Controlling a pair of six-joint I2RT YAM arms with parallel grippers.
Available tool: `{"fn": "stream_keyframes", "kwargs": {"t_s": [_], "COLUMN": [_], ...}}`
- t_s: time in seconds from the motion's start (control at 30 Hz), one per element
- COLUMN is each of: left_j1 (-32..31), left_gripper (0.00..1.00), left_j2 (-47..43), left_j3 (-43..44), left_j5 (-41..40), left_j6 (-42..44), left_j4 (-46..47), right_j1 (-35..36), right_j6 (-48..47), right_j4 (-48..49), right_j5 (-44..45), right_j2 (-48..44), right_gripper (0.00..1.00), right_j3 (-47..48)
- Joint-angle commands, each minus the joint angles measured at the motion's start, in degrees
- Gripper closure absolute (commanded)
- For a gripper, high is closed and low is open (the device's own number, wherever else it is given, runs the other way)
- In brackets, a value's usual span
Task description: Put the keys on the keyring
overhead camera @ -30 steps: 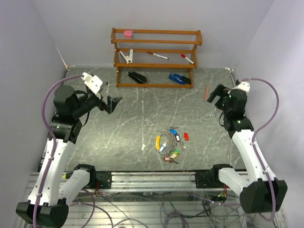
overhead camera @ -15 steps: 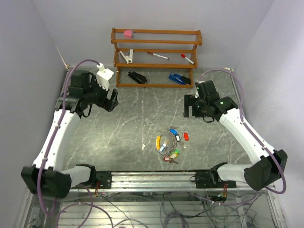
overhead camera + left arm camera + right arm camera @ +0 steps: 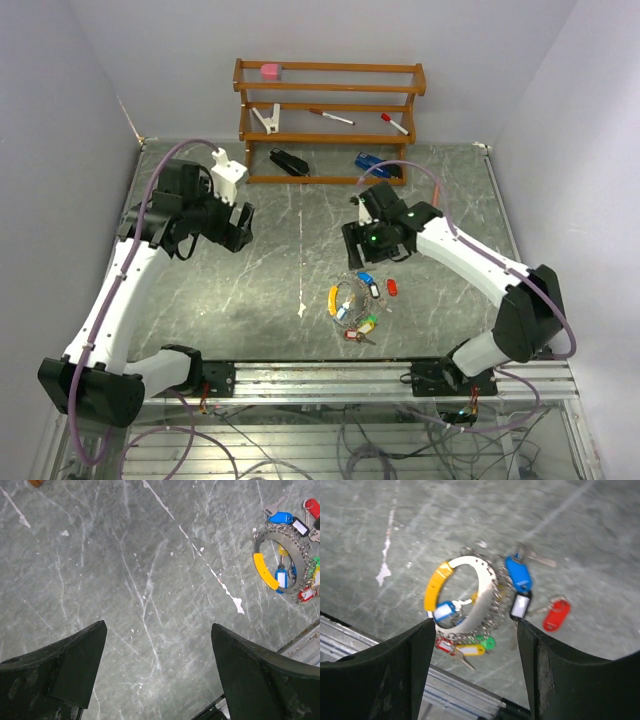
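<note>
Near the counter's point(image 3: 200, 300) near edge, slightly right of centre, lies the keyring point(image 3: 486, 585), its long axis running roughly near-to-far. The keys point(image 3: 518, 575) cluster around it, and a red-tagged key point(image 3: 555, 614) sits slightly apart to the right. Above and just far of the cluster hangs the right gripper point(image 3: 472, 627), jaws wide and empty, so the ring lies to its near side. Well apart to the left stands the left gripper point(image 3: 238, 225), jaws also wide and empty. Since a second ago the right arm has swung in from the far-right edge, while the left has come down and turned.
</note>
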Motion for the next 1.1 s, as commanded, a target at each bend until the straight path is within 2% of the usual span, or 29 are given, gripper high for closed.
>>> {"fn": "stream_keyframes", "kwargs": {"t_s": [0.0,0.37,0.53,0.77,1.07], "left_j1": [-0.52,-0.52,-0.52,-0.52,-0.51], "left_gripper": [0.03,0.03,0.03,0.04,0.04], "left_j2": [-0.68,0.99,2.72,7.29,7.94], "left_j3": [-1.33,-8.79,-11.65,-11.57,-11.1], "left_j5": [-0.2,0.63,0.15,0.66,0.64], "left_j6": [-1.25,0.76,0.23,0.1,-0.03], "left_j4": [-1.63,4.21,8.87,11.51,11.83], "right_j1": [1.32,1.49,0.95,0.53,0.48], "right_j6": [-4.81,-16.07,-20.26,-20.16,-20.07], "right_j4": [7.4,6.9,1.59,4.1,6.65], "right_j5": [-5.66,-11.85,-12.12,-13.42,-14.85], "right_j2": [3.28,16.67,24.45,24.23,23.31], "right_gripper": [0.35,0.46,0.54,0.56,0.57], "right_j3": [1.6,8.69,13.87,11.24,6.92]}}
